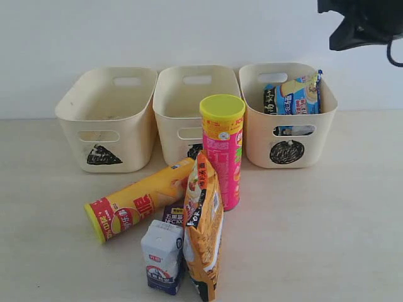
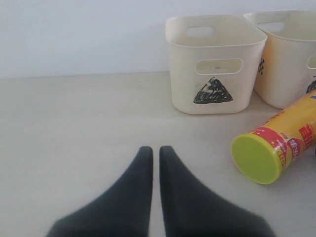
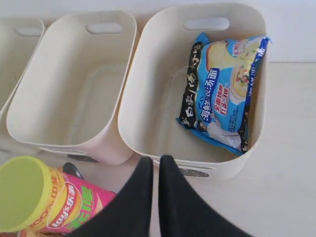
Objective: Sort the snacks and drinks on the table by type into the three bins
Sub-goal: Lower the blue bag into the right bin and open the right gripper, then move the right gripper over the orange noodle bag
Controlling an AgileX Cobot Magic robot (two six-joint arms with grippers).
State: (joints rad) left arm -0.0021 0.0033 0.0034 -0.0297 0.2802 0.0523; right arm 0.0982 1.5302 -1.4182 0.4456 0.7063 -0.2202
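The blue-and-white noodle pack (image 1: 295,97) (image 3: 222,94) leans inside the circle bin (image 1: 315,135) (image 3: 148,74). The triangle bin (image 1: 107,119) (image 2: 212,64) and the middle bin (image 1: 195,107) (image 3: 69,84) hold nothing. On the table (image 1: 327,233) the pink chip tube (image 1: 221,151) (image 3: 44,202) stands upright, and the yellow-and-red tube (image 1: 141,200) (image 2: 276,148) lies on its side. In front stand the orange bag (image 1: 204,233), the milk carton (image 1: 162,257) and the purple juice box (image 1: 173,215). My right gripper (image 3: 155,160) is shut and empty above the circle bin's front rim. My left gripper (image 2: 155,149) is shut and empty over bare table.
Part of the right arm (image 1: 365,22) shows dark at the top right of the exterior view. A white wall runs behind the bins. The snacks and drinks stand bunched together in front of the middle bin.
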